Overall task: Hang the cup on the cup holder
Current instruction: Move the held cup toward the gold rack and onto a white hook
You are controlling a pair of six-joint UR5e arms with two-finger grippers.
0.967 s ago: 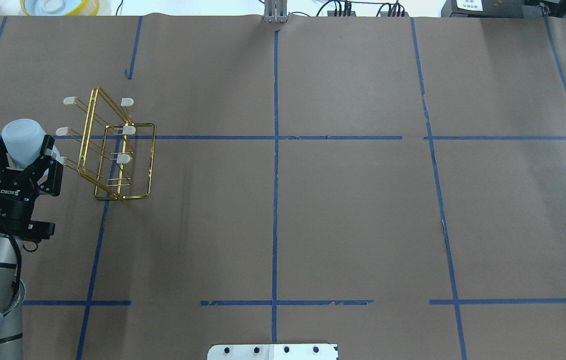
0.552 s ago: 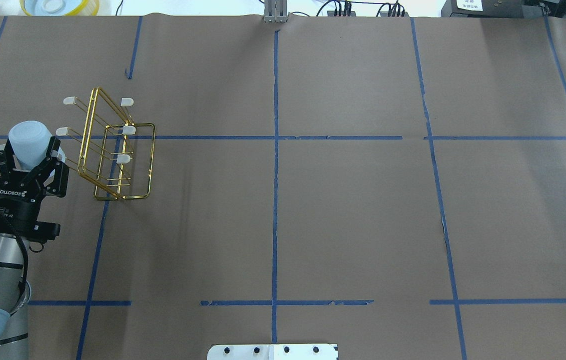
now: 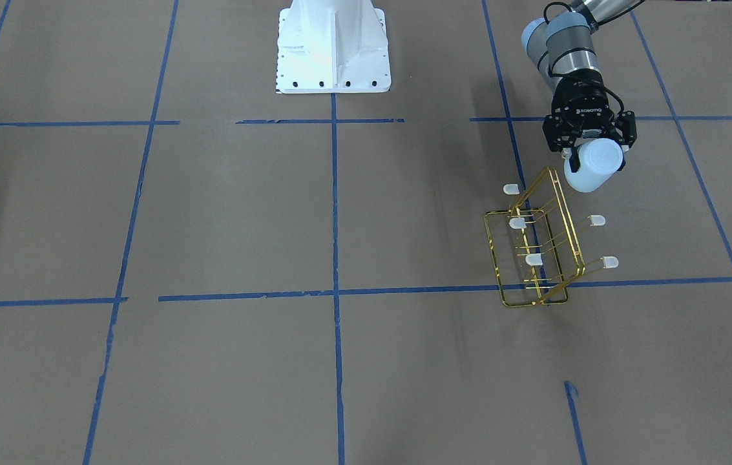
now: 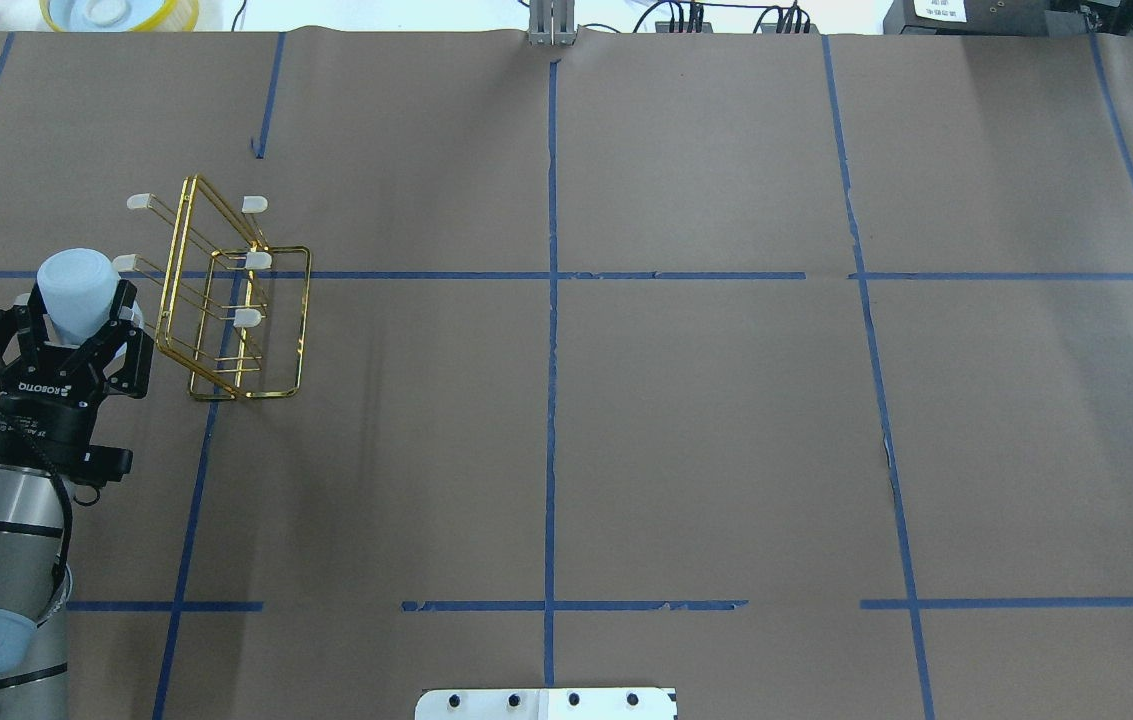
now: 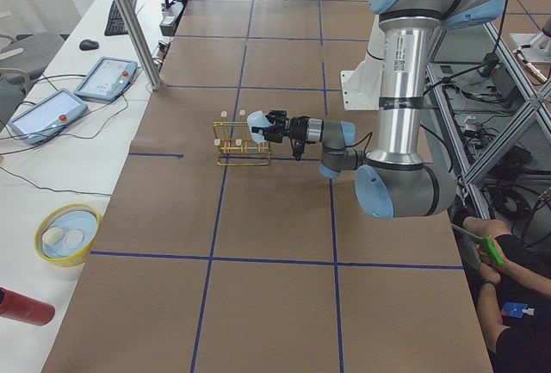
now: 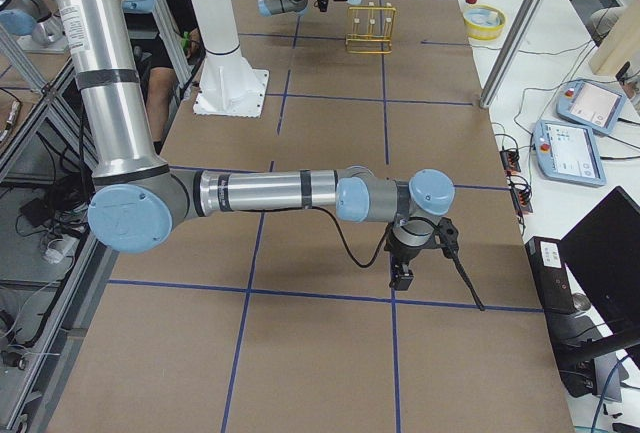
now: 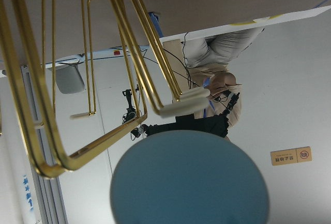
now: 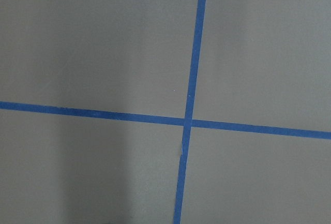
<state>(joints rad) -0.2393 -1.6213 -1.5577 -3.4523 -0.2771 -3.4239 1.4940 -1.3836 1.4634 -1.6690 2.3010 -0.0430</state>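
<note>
The left gripper (image 4: 79, 320) reaches forward well above the counter (image 4: 706, 430), its two fingers pinching the cup (image 4: 76, 285) from either side. The cup is pale blue-white and is held in the air, upside down, with its closed round end pointing up. It sits just beside the cup holder (image 4: 226, 295), on the side nearer the robot's left edge of the counter.

The cup holder is a gold wire rack standing on its rectangular base, with slanted prongs ending in whitish caps. In the overhead view the cup is close to the middle cap (image 4: 123, 263) of the left-hand row, and the gripper's finger covers the cap behind it. From the wrist camera the cup's round face (image 7: 189, 180) fills the lower part of the picture, and one capped prong (image 7: 183, 102) lies just above it, apart from it. The cup is on no prong.

The right gripper (image 6: 402, 273) hangs over bare counter well away from the rack. It is spread open.
</note>
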